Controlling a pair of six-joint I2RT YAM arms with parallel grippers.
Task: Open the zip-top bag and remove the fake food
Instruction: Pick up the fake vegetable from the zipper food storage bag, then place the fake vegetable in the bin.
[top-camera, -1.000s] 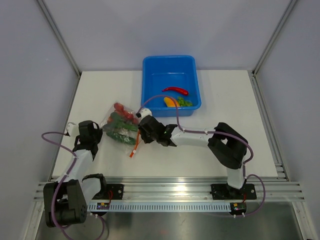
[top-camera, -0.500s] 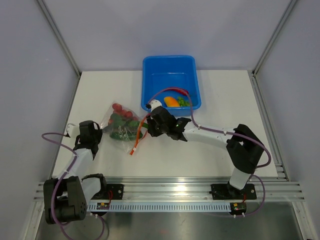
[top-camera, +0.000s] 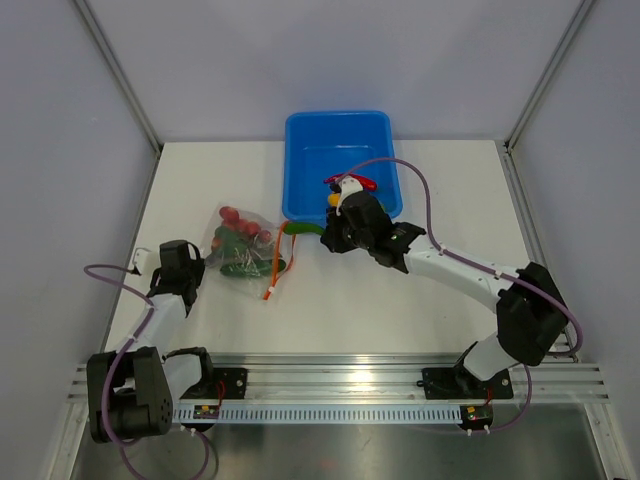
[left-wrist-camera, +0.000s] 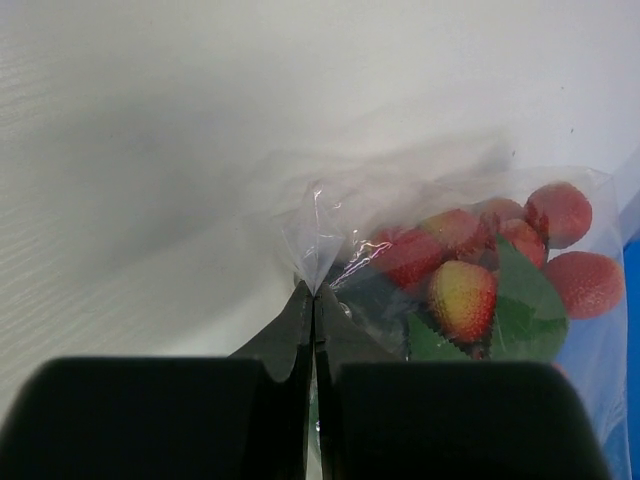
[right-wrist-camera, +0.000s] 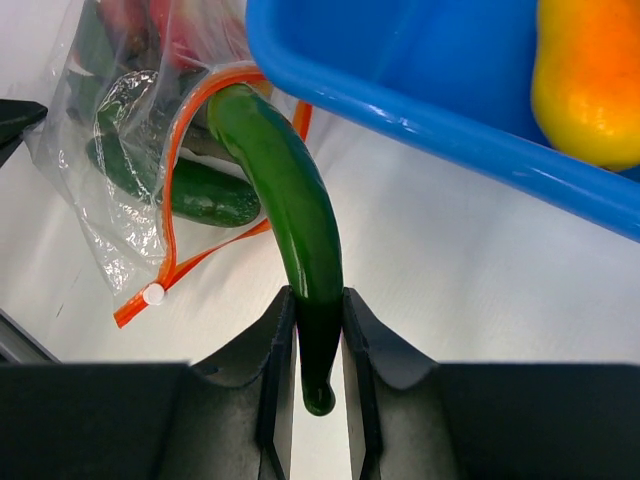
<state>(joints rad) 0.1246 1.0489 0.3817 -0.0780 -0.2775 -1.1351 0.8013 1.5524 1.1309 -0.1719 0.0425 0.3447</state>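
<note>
The clear zip-top bag (top-camera: 238, 246) lies left of centre, its orange zip strip (top-camera: 274, 270) hanging open toward the right. Red and yellow balls (left-wrist-camera: 462, 296) and green vegetables (right-wrist-camera: 205, 198) remain inside it. My left gripper (left-wrist-camera: 315, 291) is shut on the bag's rear corner. A long green pepper (right-wrist-camera: 288, 205) is clamped by its stem end in my right gripper (right-wrist-camera: 318, 312). It is held above the table between the bag's mouth and the near left corner of the blue tub (top-camera: 300, 135). A red chili (top-camera: 362, 183) and an orange-yellow pepper (right-wrist-camera: 590, 85) lie in the tub.
The tub's front wall (right-wrist-camera: 430, 110) is right beside the held pepper's far end. The right arm (top-camera: 450, 268) stretches diagonally across the table's right half. Grey walls enclose the white table (top-camera: 450, 190) at the back and both sides.
My right gripper has drawn the green pepper out of the bag and carried it right and back toward the tub. The bag's mouth shifted slightly. The left gripper kept its hold.
</note>
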